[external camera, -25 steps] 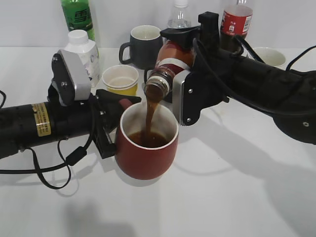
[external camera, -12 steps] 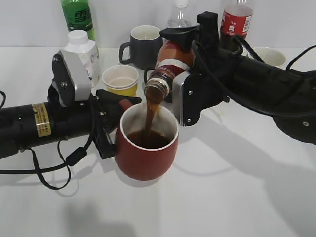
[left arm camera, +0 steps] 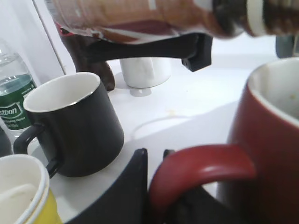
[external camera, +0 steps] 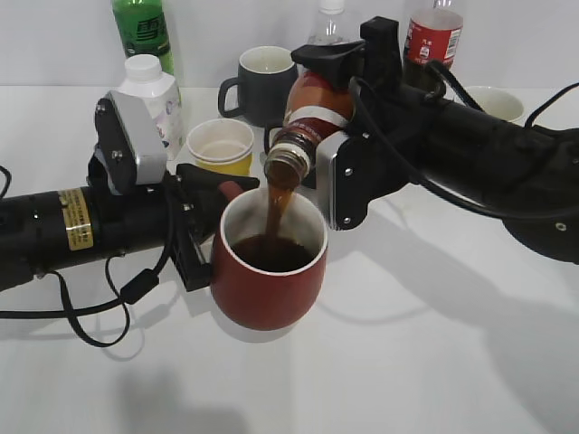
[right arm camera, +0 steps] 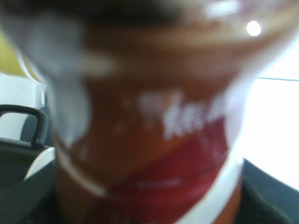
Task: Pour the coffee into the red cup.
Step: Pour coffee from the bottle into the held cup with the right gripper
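Note:
The red cup (external camera: 269, 274) is held above the white table (external camera: 425, 362) with brown coffee inside. My left gripper (external camera: 206, 212) is shut on its loop handle (left arm camera: 196, 165); a black finger (left arm camera: 126, 186) shows beside the handle. My right gripper (external camera: 330, 113) is shut on the coffee bottle (external camera: 308, 117), which is tilted mouth-down over the cup. A brown stream (external camera: 274, 210) runs from the bottle mouth into the cup. The bottle (right arm camera: 149, 140) fills the right wrist view, blurred, and also crosses the top of the left wrist view (left arm camera: 154, 16).
A yellow paper cup (external camera: 220, 145), a black mug (external camera: 262, 81), a white-capped bottle (external camera: 156, 90), a green bottle (external camera: 143, 32), a clear bottle (external camera: 327, 27), a red-labelled cola bottle (external camera: 434, 36) and a white cup (external camera: 493, 101) stand behind.
The coffee level in the red cup has risen a little. The bottle has tipped slightly further. The left gripper and cup have not moved.

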You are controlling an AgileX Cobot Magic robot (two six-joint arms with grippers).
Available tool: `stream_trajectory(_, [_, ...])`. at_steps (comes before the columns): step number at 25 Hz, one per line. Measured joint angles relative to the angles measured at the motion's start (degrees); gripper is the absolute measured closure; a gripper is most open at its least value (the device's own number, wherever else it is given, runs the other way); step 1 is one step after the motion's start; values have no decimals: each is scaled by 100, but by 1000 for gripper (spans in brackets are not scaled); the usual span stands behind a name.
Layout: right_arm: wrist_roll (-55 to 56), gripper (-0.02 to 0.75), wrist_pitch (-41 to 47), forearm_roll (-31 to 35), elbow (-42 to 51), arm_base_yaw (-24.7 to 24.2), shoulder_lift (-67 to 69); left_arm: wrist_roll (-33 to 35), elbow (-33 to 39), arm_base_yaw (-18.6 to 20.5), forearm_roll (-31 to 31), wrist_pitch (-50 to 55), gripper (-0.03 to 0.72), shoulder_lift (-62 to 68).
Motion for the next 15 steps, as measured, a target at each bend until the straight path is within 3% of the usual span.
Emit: stream_trajectory(15, [-257, 232, -110, 0, 0, 0, 0, 0, 0, 0, 37, -21, 621, 0])
